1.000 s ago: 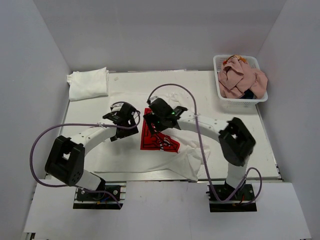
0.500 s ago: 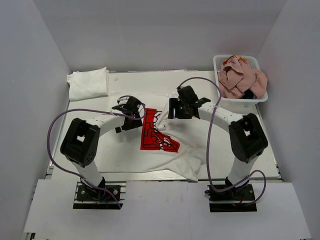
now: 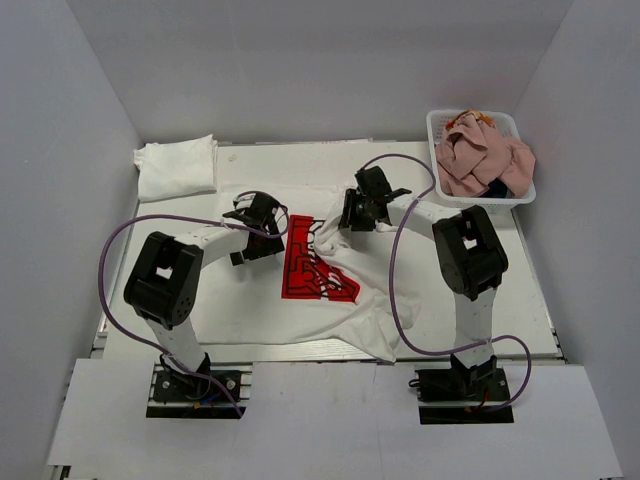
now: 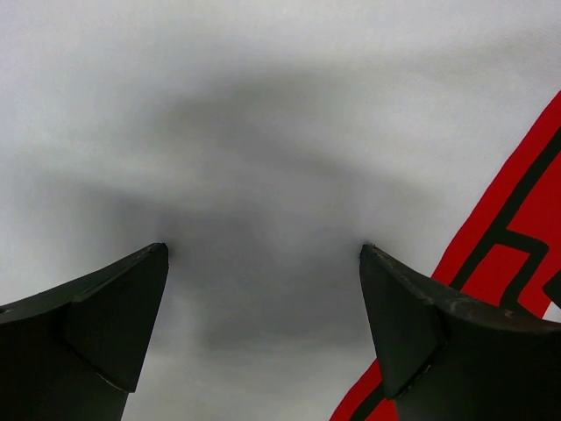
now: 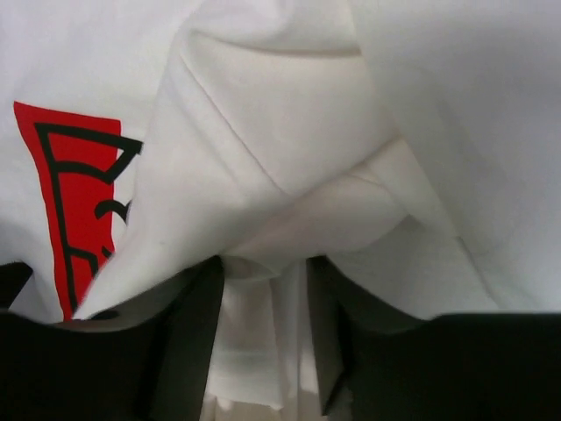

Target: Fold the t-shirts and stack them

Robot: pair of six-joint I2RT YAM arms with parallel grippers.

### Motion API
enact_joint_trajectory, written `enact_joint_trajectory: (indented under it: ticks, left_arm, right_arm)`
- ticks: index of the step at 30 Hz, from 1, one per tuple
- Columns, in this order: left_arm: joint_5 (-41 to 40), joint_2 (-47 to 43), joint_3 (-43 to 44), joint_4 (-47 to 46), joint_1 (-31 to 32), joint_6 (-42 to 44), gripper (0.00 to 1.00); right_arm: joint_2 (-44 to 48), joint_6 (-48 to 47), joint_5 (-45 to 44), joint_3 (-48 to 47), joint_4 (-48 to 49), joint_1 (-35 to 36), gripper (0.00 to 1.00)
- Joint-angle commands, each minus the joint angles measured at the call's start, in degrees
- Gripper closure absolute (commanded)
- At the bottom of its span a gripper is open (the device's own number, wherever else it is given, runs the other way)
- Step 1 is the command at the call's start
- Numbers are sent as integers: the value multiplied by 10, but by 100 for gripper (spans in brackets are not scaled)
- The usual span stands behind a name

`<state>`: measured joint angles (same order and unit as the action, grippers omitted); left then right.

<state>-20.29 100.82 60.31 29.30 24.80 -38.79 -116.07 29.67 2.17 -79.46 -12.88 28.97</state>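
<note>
Printed white t-shirt (image 3: 372, 318) spread mid-table, rumpled, near hem bunched at front edge of table (image 3: 530, 300). Red square print (image 3: 300, 272) skewed, creased. Left gripper (image 4: 263, 254) jaws apart, low over flat white cloth just left of print. Right gripper (image 5: 263, 272) closing on bunched white fold, cloth peaking above it. Far left: folded white shirts (image 3: 177, 165). Far right: basket (image 3: 470, 203) holding pink shirt (image 3: 480, 160), navy shirt (image 3: 503, 186) partly under it.
</note>
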Motion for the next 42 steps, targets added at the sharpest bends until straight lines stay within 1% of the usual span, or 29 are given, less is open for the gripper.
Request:
enact_joint_trajectory:
  ticks: [1,3,4,5,7,8,9,10,11,14,15,17,19,21,26,27,29,31,32,33,34,35,36,37,38,39,40,41,42]
  left_arm:
    - [5,6,-21,-1,-6,5,0]
    - [-1,6,-21,-1,-6,5,0]
    - [-6,6,-27,4,-6,5,0]
    - [-15,11,-27,4,-11,5,0]
    - [-20,17,-27,10,-12,5,0]
    - [-26,17,-27,10,-17,11,0]
    - [-31,37,-27,17,-17,11,0]
    - [-31,46,-27,25,-17,11,0]
    - [-45,56,-27,31,-17,0,0]
    - [-58,76,-21,48,-27,-6,0]
    - [-58,76,-21,48,-33,-6,0]
    - [-52,82,-21,48,-40,-6,0]
    - [-52,87,-21,48,-46,-6,0]
    - [-52,92,-21,48,-57,-6,0]
    - [-52,87,-27,48,-64,6,0]
    - [-52,87,-27,48,-70,6,0]
    - [-52,81,-27,42,-70,19,0]
    - [-40,67,-27,29,-70,36,0]
    - [-27,61,-27,21,-65,43,0]
    - [-19,47,-32,11,-65,51,0]
    - [-10,40,-32,-8,-60,57,0]
    - [9,33,-32,-16,-60,70,0]
    - [20,33,-24,-23,-60,76,0]
    - [39,25,-24,-29,-60,76,0]
    - [46,18,-15,-29,-60,84,0]
    - [53,18,-7,-29,-60,91,0]
    - [67,10,-7,-35,-60,91,0]
    - [75,-1,-7,-41,-55,97,0]
    - [87,-7,-7,-46,-55,105,0]
  right_arm:
    - [-14,24,1,-18,45,-10,55]
    - [-18,31,-16,-18,50,-15,71]
    - [-14,30,-20,-17,53,-16,85]
    - [-11,21,-38,-16,54,-17,90]
    - [6,-3,-50,-24,35,-23,94]
    - [9,-9,-66,-32,18,-23,94]
    - [16,-19,-83,-38,-11,-25,96]
    - [20,-37,-104,-57,-54,-26,100]
    - [27,-41,-119,-70,-84,-29,100]
    - [52,-73,-181,-73,-127,-43,100]
    - [54,-84,-228,-81,-138,-44,100]
    - [58,-110,-266,-96,-183,-55,100]
    - [58,-123,-344,-122,-230,-60,100]
    - [65,-142,-369,-123,-232,-79,100]
    - [67,-211,-376,-143,-220,-125,97]
    - [60,-228,-385,-169,-218,-132,93]
    - [52,-248,-375,-190,-222,-137,80]
    - [34,-236,-364,-234,-275,-130,50]
    - [31,-234,-336,-253,-296,-123,30]
    - [36,-231,-306,-249,-301,-118,14]
    - [47,-231,-290,-240,-291,-110,10]
    - [69,-226,-275,-190,-283,-102,10]
    - [82,-219,-230,-171,-273,-97,10]
    - [94,-211,-213,-153,-265,-92,10]
    - [135,-206,-201,-89,-237,-87,10]
    - [151,-197,-159,-68,-228,-83,10]
    - [180,-177,-150,-48,-211,-81,10]
    - [207,-162,-131,25,-190,-82,10]
    - [218,-156,-119,48,-180,-84,10]
